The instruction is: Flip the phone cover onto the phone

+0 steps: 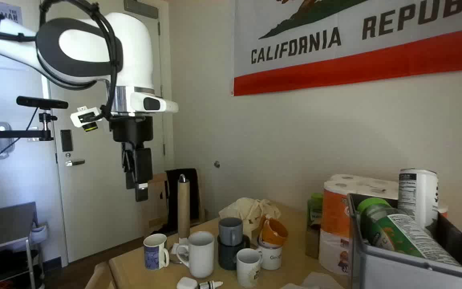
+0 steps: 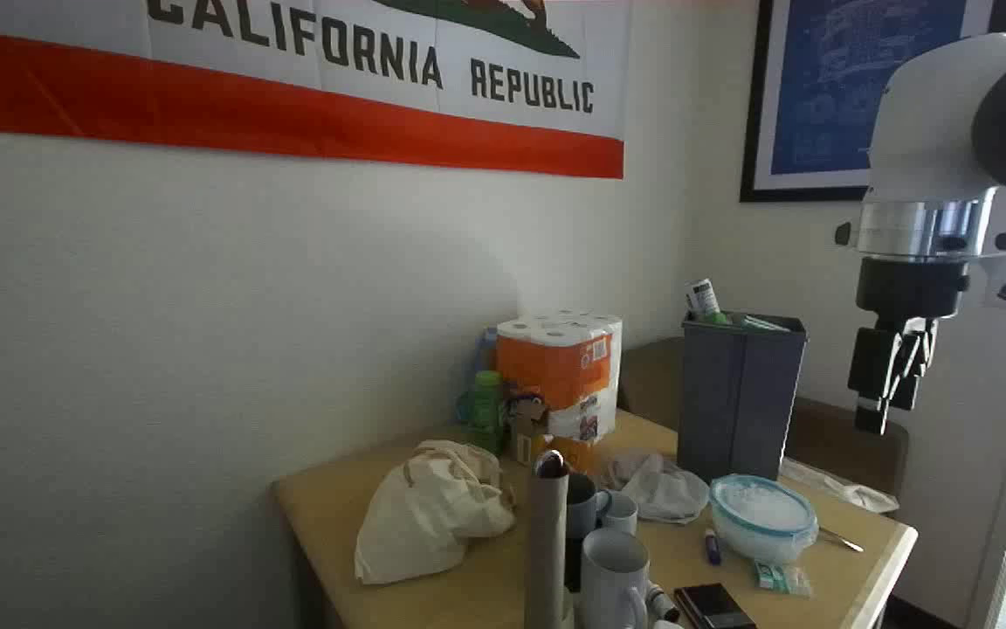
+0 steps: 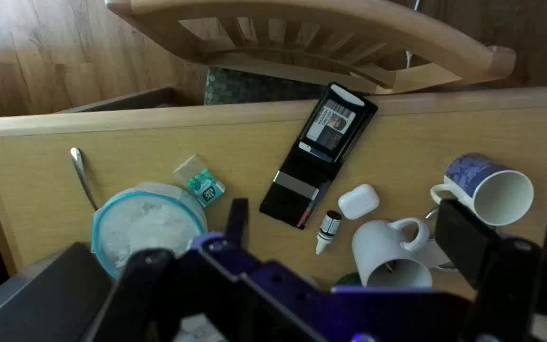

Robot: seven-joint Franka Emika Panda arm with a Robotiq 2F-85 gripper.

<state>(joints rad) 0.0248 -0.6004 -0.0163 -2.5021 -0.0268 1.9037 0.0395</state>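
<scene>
A black folding phone cover lies open on the table in the wrist view. Its upper half holds cards, one with a photo, and overhangs the table edge. Its lower half is black with a silver strip. I cannot tell which part is the phone. Part of it also shows at the bottom of an exterior view. My gripper is open and empty, its fingers wide apart in the wrist view. It hangs well above the table in both exterior views.
Beside the cover are a white earbud case, a small bottle, a white mug, a blue-patterned mug, a mint box and a blue-rimmed bowl. A chair stands at the edge. A tall tube stands upright.
</scene>
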